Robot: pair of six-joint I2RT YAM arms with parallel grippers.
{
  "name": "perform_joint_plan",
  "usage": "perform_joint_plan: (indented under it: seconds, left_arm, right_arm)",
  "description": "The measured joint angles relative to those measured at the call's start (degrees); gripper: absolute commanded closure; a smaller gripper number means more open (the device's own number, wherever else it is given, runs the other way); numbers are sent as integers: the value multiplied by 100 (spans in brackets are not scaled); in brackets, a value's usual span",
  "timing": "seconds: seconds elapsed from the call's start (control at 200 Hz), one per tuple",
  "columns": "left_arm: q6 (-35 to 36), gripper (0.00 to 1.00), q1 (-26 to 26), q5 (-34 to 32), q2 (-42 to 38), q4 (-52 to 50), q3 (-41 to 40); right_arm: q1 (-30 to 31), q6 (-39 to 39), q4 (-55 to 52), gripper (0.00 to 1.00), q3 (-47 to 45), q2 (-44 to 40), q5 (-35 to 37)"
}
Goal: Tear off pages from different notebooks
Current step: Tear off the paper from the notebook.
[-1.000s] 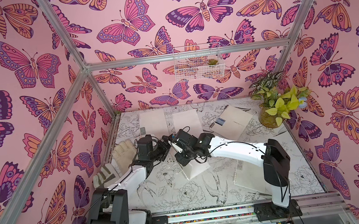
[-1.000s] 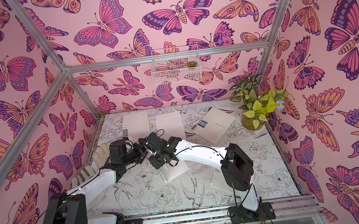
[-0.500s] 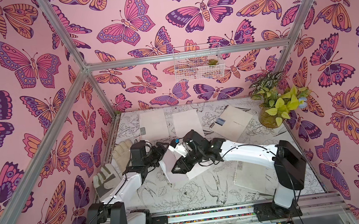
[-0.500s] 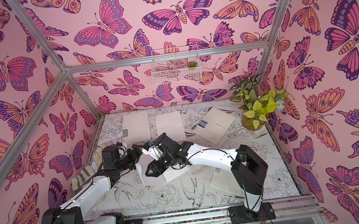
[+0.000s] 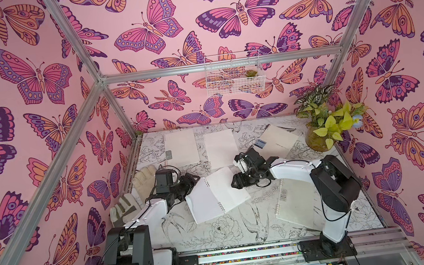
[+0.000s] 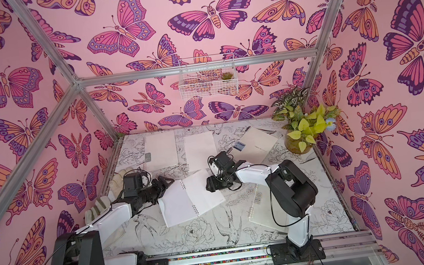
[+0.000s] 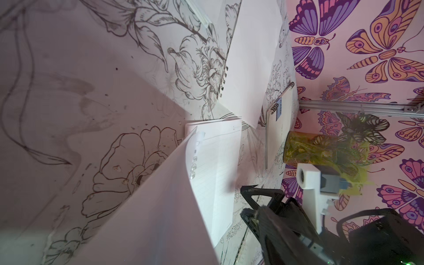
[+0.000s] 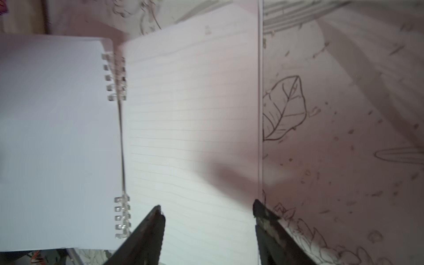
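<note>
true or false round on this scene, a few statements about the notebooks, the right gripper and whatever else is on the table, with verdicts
1. A notebook lies open in the middle of the table. True: the open notebook shows both pages and its rings.
2. The right gripper is clamped on a sheet. False: the right gripper has its jaws apart over the lined page, with nothing between them.
3. The CAMP notebook is open. False: the CAMP notebook lies closed at the back, near the plant.
4. A pale glove lies beside the left arm. True: the glove lies next to the left arm.
</note>
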Motion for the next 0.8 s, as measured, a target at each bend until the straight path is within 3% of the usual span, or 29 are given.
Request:
perform_joint_plan:
  seconds: [0.796]
  left_arm:
    - [116, 25, 70, 44, 201, -105, 168]
  right_arm:
    - [61, -24, -24, 34, 284, 249, 87]
